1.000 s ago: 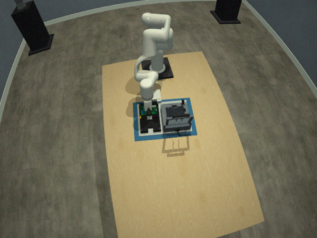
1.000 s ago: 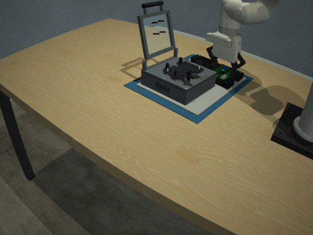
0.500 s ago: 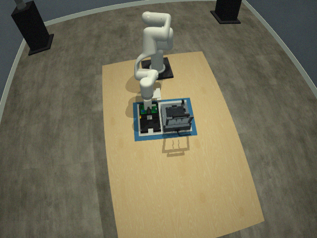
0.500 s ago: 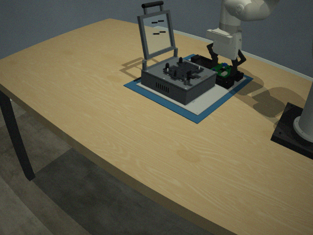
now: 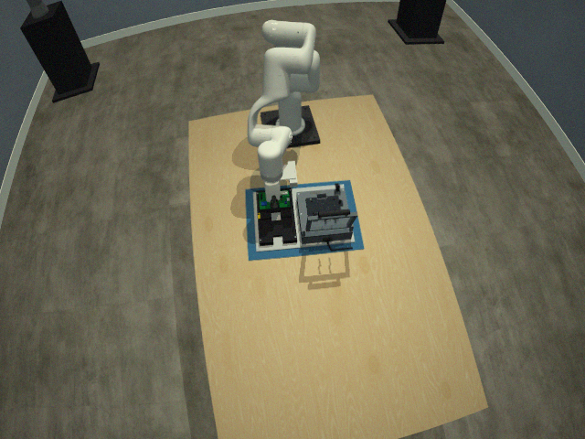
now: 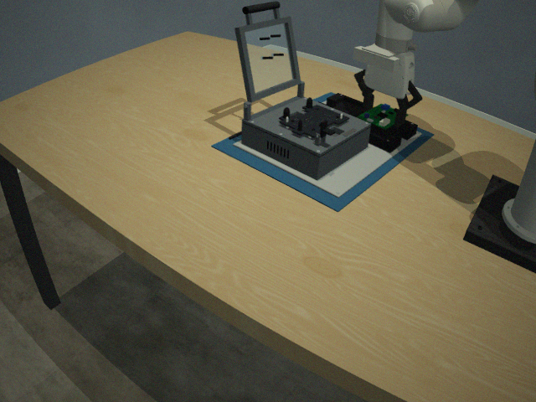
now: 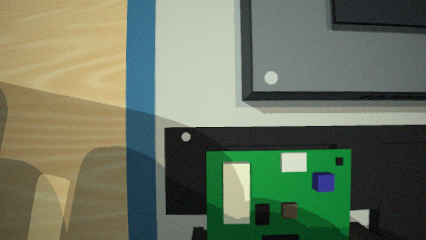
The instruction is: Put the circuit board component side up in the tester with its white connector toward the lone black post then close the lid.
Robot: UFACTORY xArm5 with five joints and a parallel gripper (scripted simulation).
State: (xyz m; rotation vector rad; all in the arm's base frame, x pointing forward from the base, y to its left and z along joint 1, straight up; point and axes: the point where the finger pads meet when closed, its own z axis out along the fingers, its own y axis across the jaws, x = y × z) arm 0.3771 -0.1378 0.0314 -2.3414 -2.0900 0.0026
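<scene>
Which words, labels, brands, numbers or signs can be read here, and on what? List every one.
None can be read.
Arm: a round mark on its joint in the exterior view, too blurred to read.
Board: no lettering shows.
Tester: no lettering shows.

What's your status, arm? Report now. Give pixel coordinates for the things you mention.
Gripper (image 5: 274,203) (image 6: 385,115) (image 7: 282,235) shut on green rectangular circuit board (image 5: 285,198) (image 6: 375,121) (image 7: 272,192), raised over black rectangular tray (image 5: 276,231) (image 6: 385,140) (image 7: 185,175). Grey framed lid (image 5: 352,221) (image 6: 244,64) upright, open. No visible obstruction above grey boxy tester (image 5: 325,237) (image 6: 281,157) (image 7: 300,60).
</scene>
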